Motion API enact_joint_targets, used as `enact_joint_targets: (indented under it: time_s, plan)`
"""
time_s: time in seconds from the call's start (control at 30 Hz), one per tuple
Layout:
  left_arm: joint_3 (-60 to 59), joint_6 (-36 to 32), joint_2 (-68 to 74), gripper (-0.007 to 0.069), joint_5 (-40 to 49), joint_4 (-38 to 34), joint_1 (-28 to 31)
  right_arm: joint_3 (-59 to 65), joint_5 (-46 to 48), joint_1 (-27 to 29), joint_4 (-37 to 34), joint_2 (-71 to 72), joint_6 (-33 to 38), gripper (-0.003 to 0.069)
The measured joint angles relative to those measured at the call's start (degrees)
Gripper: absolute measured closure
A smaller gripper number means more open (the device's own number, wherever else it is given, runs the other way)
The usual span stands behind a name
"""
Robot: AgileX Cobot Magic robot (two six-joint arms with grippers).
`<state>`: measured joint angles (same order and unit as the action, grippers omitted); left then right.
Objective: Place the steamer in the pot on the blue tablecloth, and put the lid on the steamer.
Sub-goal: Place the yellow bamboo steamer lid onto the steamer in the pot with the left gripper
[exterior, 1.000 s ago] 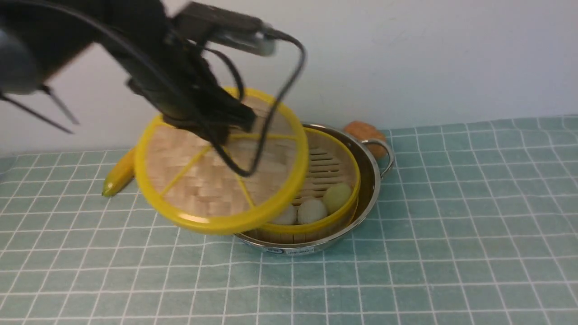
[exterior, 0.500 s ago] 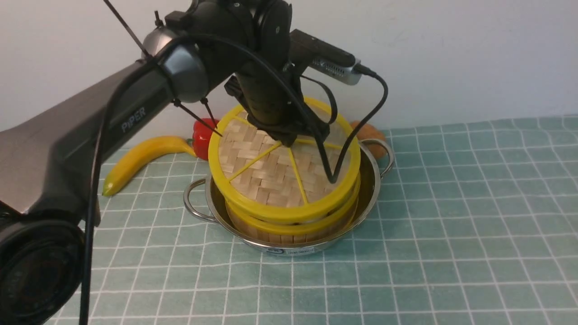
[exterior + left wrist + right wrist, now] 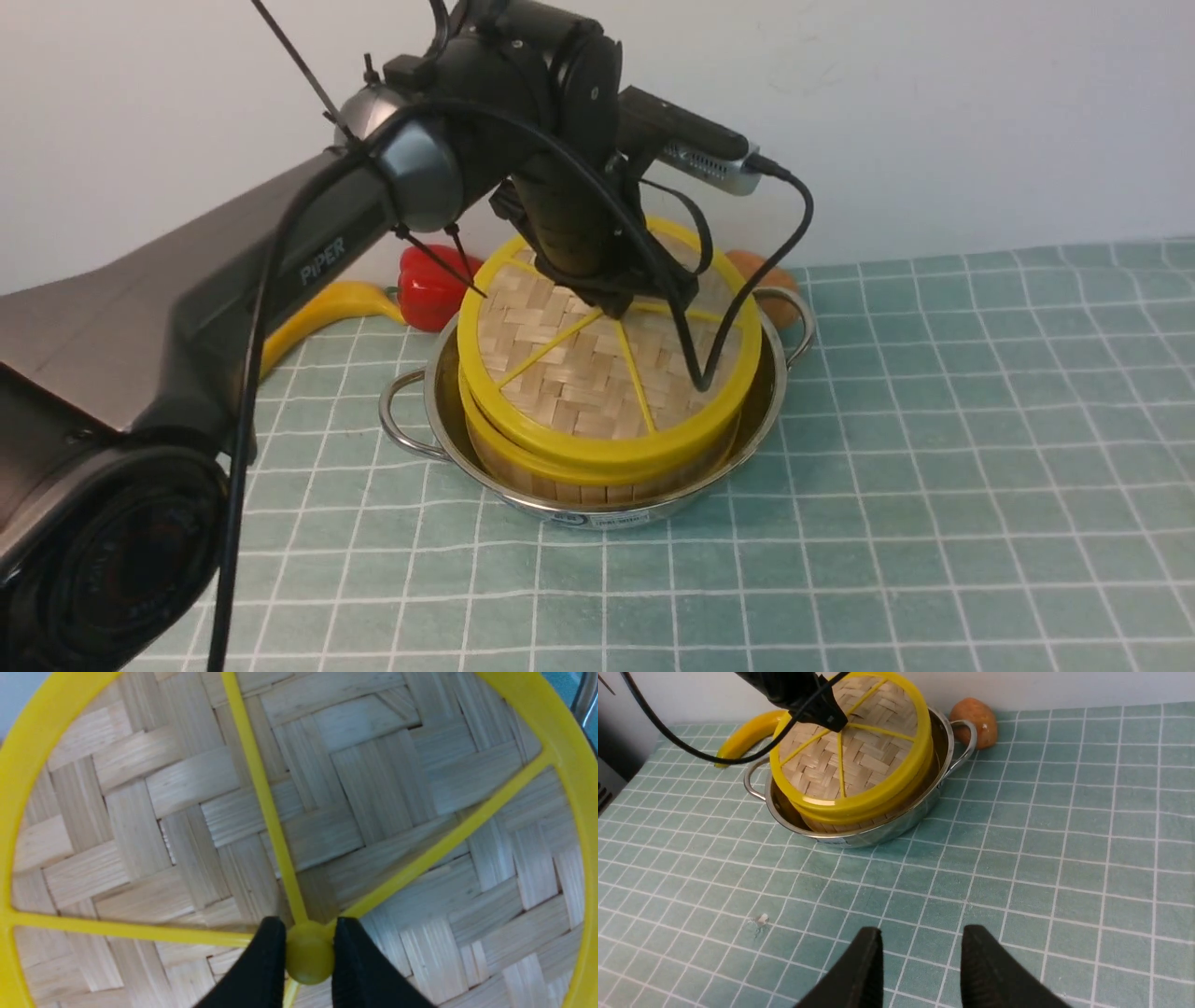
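One lid [image 3: 579,373] is being pinched at its centre knob by the left gripper [image 3: 309,956], being settled slightly askew onto the steamer [image 3: 560,478], which is already being held inside the pot [image 3: 653,511]. Only final seating and release are seemingly being awaited, while the right gripper [image 3: 922,952] is being kept parted, nothing between its fingers.

Setting: robot test station, type of room not determinable. Indicators: jointed robot arm [image 3: 392,177] above pot [image 3: 653,509]; plain wall [image 3: 934,121] behind pot.
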<state>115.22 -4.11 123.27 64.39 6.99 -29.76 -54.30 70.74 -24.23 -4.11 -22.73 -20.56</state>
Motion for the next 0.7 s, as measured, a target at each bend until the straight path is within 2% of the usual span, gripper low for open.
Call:
enact_joint_targets:
  time_s: [0.7]
  plan:
    - [0.3, 3.0, 2.6, 0.0508, -0.2, 4.2, 0.0, 0.0, 0.0, 0.0, -0.2, 0.0, -0.1, 0.0405]
